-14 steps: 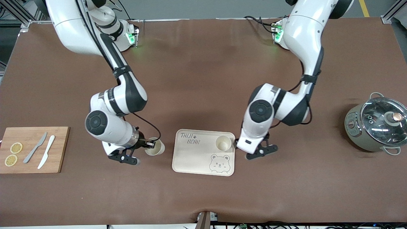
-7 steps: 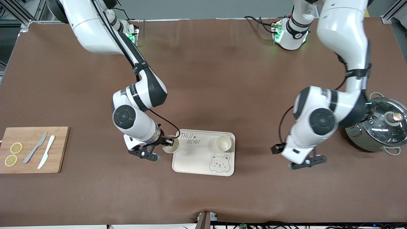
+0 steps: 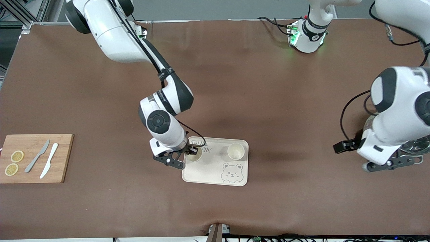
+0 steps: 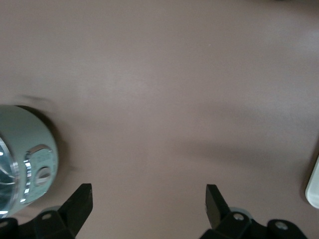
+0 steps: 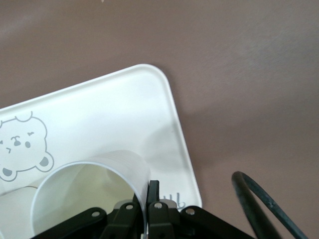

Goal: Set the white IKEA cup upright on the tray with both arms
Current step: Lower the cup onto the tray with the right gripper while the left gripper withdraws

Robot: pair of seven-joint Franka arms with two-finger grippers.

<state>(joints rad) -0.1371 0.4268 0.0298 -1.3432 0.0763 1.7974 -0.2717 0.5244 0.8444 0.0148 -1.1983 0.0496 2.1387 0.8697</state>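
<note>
Second cup (image 3: 235, 151) already upright on tray (image 3: 208, 173), pot (image 4: 22, 162) beside table's left-arm end.

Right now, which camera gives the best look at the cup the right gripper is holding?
The right wrist view: the held cup is close up in it, rim pinched by the right gripper. The front view shows it small, over the tray; the left wrist view misses it.

White glossy arms (image 3: 121, 37), black joint bands, black cables (green base lights), small black fingers (image 4: 82, 199).
</note>
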